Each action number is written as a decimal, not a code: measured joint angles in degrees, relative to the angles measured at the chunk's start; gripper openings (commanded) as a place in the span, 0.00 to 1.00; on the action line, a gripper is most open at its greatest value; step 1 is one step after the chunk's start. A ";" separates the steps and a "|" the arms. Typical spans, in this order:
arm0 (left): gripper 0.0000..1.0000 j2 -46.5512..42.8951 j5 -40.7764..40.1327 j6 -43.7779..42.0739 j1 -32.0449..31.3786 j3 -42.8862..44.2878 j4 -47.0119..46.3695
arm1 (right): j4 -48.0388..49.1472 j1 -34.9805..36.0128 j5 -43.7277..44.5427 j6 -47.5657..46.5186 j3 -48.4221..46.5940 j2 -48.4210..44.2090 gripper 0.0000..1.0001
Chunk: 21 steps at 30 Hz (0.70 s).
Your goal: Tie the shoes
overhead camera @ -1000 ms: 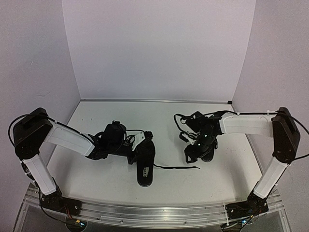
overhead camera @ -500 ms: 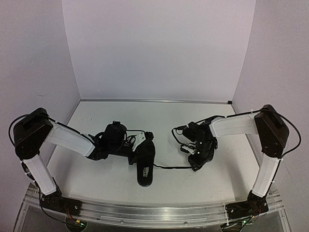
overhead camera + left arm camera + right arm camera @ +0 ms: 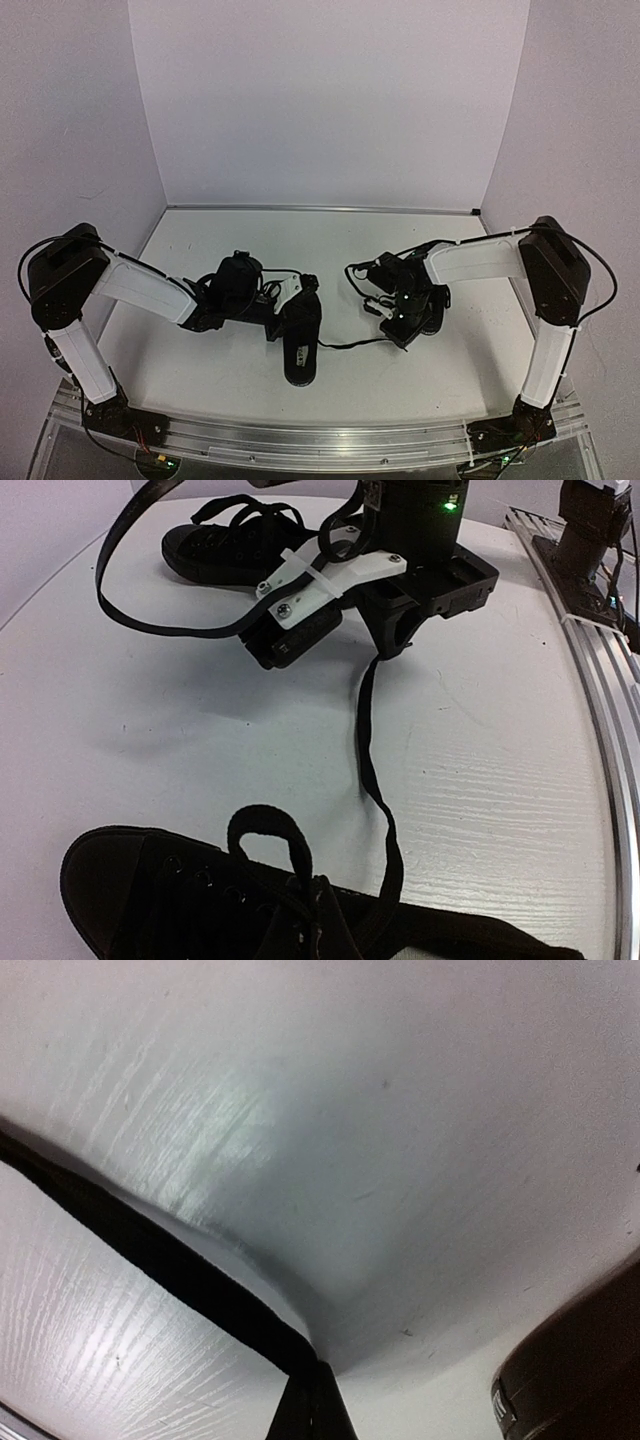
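Top external view: the first shoe [image 3: 300,345] is seen left of centre on the table [image 3: 220,385]. The second shoe [image 3: 433,312] lies to the right, partly hidden under the right gripper [image 3: 398,330]. A lace [image 3: 350,344] runs from the first shoe across the table and is pinched in the clenched right gripper (confirmed in both wrist views). The left gripper [image 3: 285,318] is closed at the first shoe's lacing; a grasp there seems likely but cannot be made out.
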State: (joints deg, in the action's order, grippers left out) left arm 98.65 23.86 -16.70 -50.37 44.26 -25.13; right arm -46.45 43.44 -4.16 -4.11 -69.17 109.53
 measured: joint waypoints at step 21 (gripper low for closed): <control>0.00 -0.02 -1.69 -6.11 -2.21 -1.85 -2.46 | 17.96 -1.54 -28.37 14.48 -49.81 16.72 0.12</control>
State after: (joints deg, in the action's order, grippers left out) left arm 98.63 22.17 -22.81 -52.58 42.41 -27.59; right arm -28.49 41.91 -32.53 10.37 -118.97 126.25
